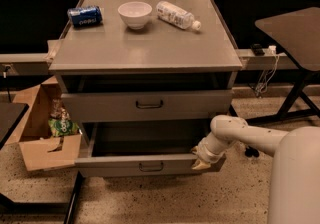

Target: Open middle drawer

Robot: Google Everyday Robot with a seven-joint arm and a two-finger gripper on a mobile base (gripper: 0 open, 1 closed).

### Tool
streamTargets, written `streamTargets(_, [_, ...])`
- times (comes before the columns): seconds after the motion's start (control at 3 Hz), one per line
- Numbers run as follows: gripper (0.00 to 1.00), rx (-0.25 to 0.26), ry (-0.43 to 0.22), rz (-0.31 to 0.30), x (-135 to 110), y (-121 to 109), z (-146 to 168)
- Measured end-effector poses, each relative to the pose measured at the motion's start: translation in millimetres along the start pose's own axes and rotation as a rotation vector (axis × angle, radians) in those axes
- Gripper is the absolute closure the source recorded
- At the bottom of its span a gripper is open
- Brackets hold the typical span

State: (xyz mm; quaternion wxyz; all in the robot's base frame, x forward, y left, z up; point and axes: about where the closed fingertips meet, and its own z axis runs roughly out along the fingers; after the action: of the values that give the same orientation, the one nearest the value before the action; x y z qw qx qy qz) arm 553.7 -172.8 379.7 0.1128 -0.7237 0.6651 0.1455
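Note:
The middle drawer (110,166) is grey metal and stands pulled out from the cabinet, its deep grey inside (145,138) showing. A small dark bar handle (151,167) sits at the centre of its front panel. My gripper (201,162) is at the right end of that front panel, touching or just above its top edge, well to the right of the handle. My white arm (250,138) reaches in from the lower right.
Another drawer (190,104) with a bar handle sits above. The cabinet top (145,50) carries a blue can (84,16), a white bowl (135,14) and a lying plastic bottle (177,15). An open cardboard box (45,148) stands at the left, a dark table (295,28) at the right.

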Motion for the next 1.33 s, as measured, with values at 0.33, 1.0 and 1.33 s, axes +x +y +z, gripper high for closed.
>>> streamTargets(0.33, [0.62, 0.0, 0.0, 0.0, 0.0, 0.0, 0.0])
streamTargets(1.0, [0.16, 0.0, 0.0, 0.0, 0.0, 0.0, 0.1])
streamTargets(1.33, [0.0, 0.0, 0.0, 0.0, 0.0, 0.1, 0.2])
